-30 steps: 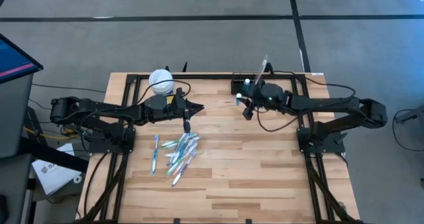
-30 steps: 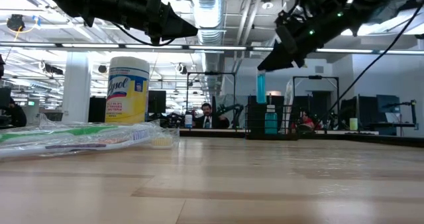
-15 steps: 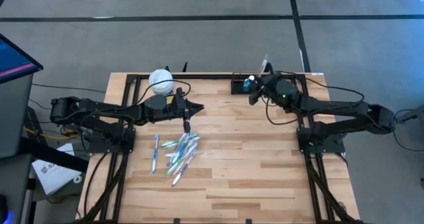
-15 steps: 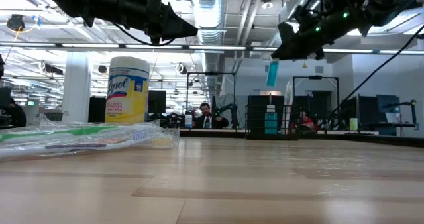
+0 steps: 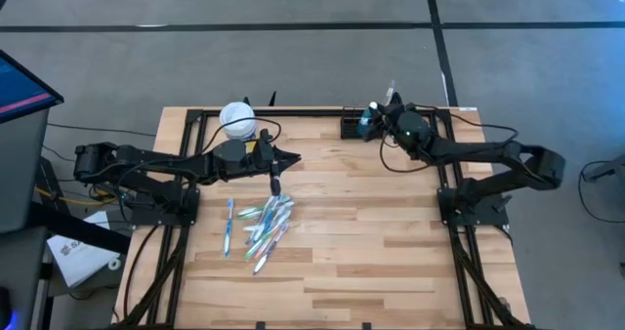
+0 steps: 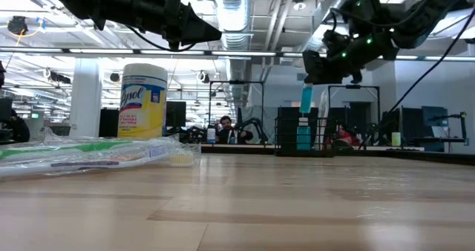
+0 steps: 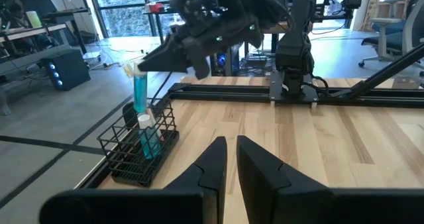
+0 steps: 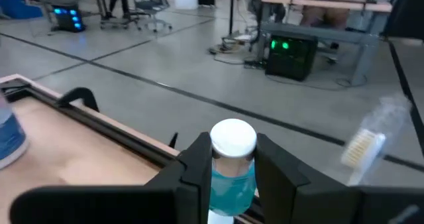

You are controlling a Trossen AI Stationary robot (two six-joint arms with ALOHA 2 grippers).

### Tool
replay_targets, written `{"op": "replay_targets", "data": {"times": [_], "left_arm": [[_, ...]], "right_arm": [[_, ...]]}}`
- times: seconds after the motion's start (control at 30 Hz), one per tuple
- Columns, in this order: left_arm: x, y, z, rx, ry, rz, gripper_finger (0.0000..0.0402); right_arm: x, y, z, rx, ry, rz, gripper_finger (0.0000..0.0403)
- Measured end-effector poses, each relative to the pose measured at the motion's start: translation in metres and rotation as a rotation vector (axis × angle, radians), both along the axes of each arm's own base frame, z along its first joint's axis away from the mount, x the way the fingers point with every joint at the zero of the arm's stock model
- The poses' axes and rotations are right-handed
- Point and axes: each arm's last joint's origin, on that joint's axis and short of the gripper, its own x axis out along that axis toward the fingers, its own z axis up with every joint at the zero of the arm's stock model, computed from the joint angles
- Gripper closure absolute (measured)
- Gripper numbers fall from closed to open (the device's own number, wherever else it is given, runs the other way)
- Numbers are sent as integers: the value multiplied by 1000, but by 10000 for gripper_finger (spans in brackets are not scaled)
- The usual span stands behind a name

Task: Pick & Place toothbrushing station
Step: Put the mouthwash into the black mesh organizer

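Right now my right gripper (image 5: 372,118) hangs above the toothbrushing station (image 5: 353,128), the black wire caddy at the table's (image 5: 371,252) far edge, and my fingers are clamped on a teal bottle with a white cap (image 8: 232,159). The wrist view shows the cap poking up between my two fingers (image 8: 191,171); from the left wrist view the bottle (image 7: 140,91) dangles cap-up just over the caddy's (image 7: 136,151) rim.

As I judge it, I am in the placing step: bottle carried, not yet lowered into the wire box. The next move calls for bringing it straight down into a free slot, keeping it clear of the mesh wall, then easing my fingers apart only once it rests on the bottom.

The caddy already holds something: another teal bottle with a white cap (image 7: 147,134) stands inside it, and a toothbrush (image 8: 363,148) sticks up out of it, bristles showing beside me. I must not knock either one.

My left gripper (image 5: 276,185) waits over the pile of toothbrushes (image 5: 264,223) mid-table, its fingers nearly together on nothing I can see. A white wipes tub (image 5: 237,120) stands behind that arm.
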Motion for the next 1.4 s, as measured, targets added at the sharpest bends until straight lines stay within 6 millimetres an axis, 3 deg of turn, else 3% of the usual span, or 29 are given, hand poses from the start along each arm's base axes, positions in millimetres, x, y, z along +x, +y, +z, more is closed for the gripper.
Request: {"op": "replay_targets", "data": {"times": [0.37,1.0,1.4], "left_arm": [[0,0,0,0,0,0,370],[0,0,0,0,0,0,370],[0,0,0,0,0,0,370]], "right_arm": [[6,-10,-11,-6,-23,-39,324],[1,-17,-16,47,-30,-80,323],[15,-30,-51,73,-15,-98,323]]}}
